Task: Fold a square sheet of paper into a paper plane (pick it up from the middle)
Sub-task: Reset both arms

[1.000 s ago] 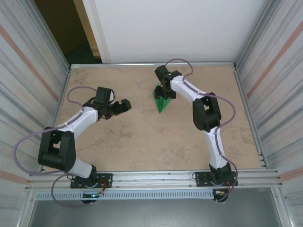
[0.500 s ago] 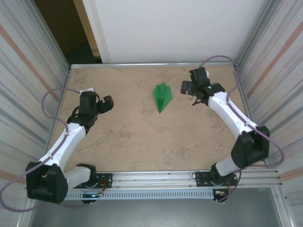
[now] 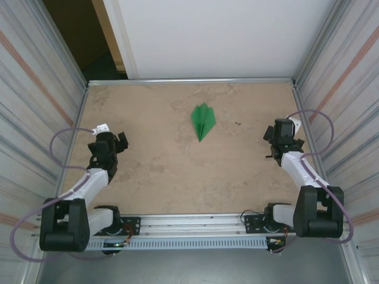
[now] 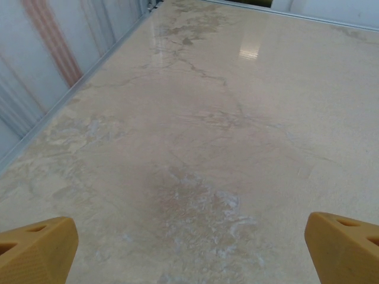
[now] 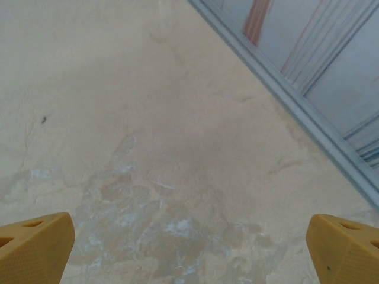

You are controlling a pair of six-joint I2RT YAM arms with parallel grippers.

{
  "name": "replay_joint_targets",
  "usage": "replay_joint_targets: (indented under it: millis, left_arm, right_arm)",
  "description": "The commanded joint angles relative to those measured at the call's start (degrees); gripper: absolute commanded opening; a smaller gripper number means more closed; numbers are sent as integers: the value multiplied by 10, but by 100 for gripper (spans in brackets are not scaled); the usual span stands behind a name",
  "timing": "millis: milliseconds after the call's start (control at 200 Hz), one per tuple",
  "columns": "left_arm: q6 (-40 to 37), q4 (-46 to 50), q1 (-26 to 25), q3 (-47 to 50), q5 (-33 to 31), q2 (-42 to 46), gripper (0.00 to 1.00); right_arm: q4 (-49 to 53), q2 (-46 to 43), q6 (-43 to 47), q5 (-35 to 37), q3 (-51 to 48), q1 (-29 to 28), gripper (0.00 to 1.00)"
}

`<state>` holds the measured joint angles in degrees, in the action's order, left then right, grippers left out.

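Here, at far left beside the ribbed metal wall [image 3: 35, 118]: left gripper [image 3: 113, 144], yellow fingers [image 4: 35, 251] spread wide over the bare marbled table [image 3: 160, 171], gripping nothing. Mid-table toward the back, well apart from both arms: the paper plane [image 3: 203, 121], lying flat, nose toward the near edge, nothing crowding or covering it. Just right of it, a dark speck [image 3: 238, 123], caught also by the right wrist camera. At far right, right gripper [image 3: 273, 141], likewise splayed and empty, near the frame rail [image 5: 284, 89].
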<state>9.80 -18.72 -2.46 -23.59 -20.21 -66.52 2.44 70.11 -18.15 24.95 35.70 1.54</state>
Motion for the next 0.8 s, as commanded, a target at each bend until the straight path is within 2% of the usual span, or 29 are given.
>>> replay_joint_targets:
  millis: [0,150,246,416,556,631,687,797]
  left_arm:
    - [-73,-147,5,25,67,-34,99]
    - [-111,-248,16,50,167,-74,99]
    - [-97,-291,53,63,238,-96,99]
    - [-94,-334,70,62,289,-149,99]
    - [-98,-365,68,63,294,-183,99]
    - [-99,-372,60,55,274,-199,99]
    - [-106,-330,54,38,271,-193,99]
    - [-132,-262,17,-2,216,-202,99]
  right_arm:
    - [-130,19,48,-45,-25,5,99]
    - [-277,47,89,-130,-83,8,99]
    - [-336,71,99,-181,-99,17,99]
    - [-403,125,111,-227,-104,17,99]
    - [-452,169,117,-247,-112,18,99]
    - [-466,172,120,-251,-119,17,99]
    - [-483,179,125,-255,-126,16,99]
    - [-484,183,129,-247,-124,9,99]
